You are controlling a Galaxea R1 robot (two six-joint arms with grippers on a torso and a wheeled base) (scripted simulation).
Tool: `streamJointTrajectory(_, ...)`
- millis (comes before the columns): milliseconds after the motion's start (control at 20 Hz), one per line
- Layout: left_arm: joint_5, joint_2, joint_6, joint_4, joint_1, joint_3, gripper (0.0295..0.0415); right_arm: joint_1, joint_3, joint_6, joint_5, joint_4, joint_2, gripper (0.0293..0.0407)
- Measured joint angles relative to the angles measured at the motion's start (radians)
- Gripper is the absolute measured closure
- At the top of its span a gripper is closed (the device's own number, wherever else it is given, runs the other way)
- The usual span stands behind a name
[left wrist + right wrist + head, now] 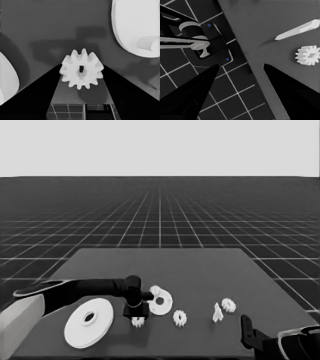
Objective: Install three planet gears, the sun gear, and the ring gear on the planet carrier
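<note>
The table [200, 270] carries it all, and our landmark is the larger round part [89, 322], flat near the front-left. Just to its right, the left end effector [137, 316] points straight down over a gear [138, 321]. The wrist view has that gear [81, 72] dead centre between the two fingers [37, 95], a tip at each flank, jaws narrow; whether they're truly pinching it or only bracketing it, I can't tell. The gear lies flat, bore up.

Right again and a touch farther back sits the smaller round part [161, 302], one gear [155, 291] already at its far-left edge. That's the trip, I'd judge: lift, then a short hop right and back.

Farther right, a loose gear [180, 318], then the thin white piece [217, 312] with the last gear [228, 305] beside it. The right end effector [246, 330] waits at the front-right corner, spread wide, holding nothing.
</note>
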Motion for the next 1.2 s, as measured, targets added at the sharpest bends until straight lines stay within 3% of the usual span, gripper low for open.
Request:
streamJointTrajectory(200,0.0,0.0,0.0,0.0,0.0,0.0,0.0398,0.0,0.0,0.0,0.0,0.0,0.0,0.0315)
streamJointTrajectory(300,0.041,-0.022,-0.079,-0.144,-0.142,0.11,0.0398,0.0,0.0,0.0,0.0,0.0,0.0,0.0315)
streamJointTrajectory(450,0.041,-0.024,-0.1,-0.217,-0.218,0.134,0.0398,0.0,0.0,0.0,0.0,0.0,0.0,0.0315)
streamJointTrajectory(700,0.039,-0.025,-0.103,-0.235,-0.235,0.137,0.0398,0.0,0.0,0.0,0.0,0.0,0.0,0.0315)
streamJointTrajectory(850,0.027,0.163,-0.052,-0.255,-0.255,-0.102,0.0398,0.0,0.0,0.0,0.0,0.0,0.0,0.0315)
streamJointTrajectory(1200,0.023,0.21,-0.027,-0.259,-0.258,-0.176,0.0398,0.0,0.0,0.0,0.0,0.0,0.0,0.0315)
